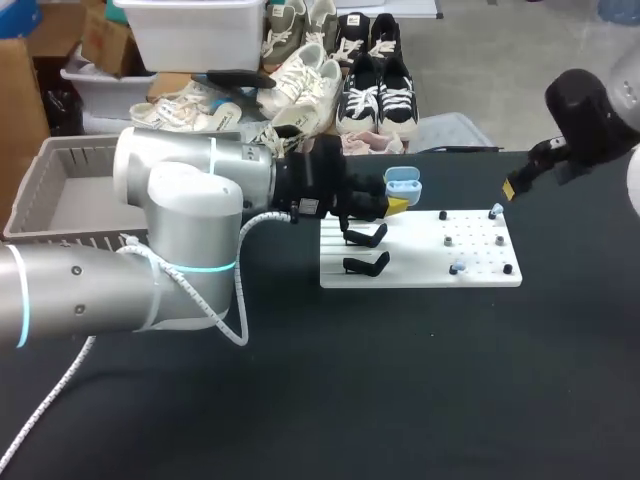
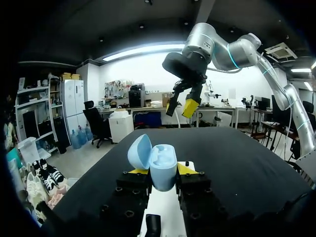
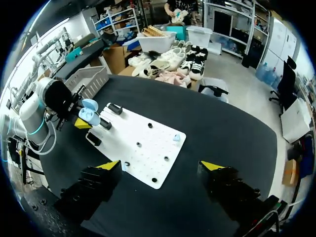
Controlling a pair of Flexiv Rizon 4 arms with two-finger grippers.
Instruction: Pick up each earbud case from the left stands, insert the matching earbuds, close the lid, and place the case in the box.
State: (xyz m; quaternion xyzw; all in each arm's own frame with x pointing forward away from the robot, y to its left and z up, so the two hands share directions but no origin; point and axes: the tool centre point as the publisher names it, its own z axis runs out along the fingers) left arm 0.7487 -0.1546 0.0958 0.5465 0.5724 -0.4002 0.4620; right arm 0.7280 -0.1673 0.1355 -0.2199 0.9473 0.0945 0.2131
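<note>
Clamped in the left gripper [image 2: 158, 172]: a pale blue earbud case [image 2: 159, 160] (lid hinged open), held by the far left corner of the white board [image 1: 420, 265], just beyond two black stands [image 1: 365, 238]. High over the table's [image 1: 400, 400] far right, the right gripper [image 3: 163, 165], fingers wide apart. On the board's right half, small earbuds [image 1: 497, 210] among black pegs [image 1: 447, 241]. Far left, a grey box [image 1: 60, 170].

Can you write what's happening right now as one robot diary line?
left gripper: shut on open blue earbud case | right gripper: open, above table | earbuds: on white board
</note>
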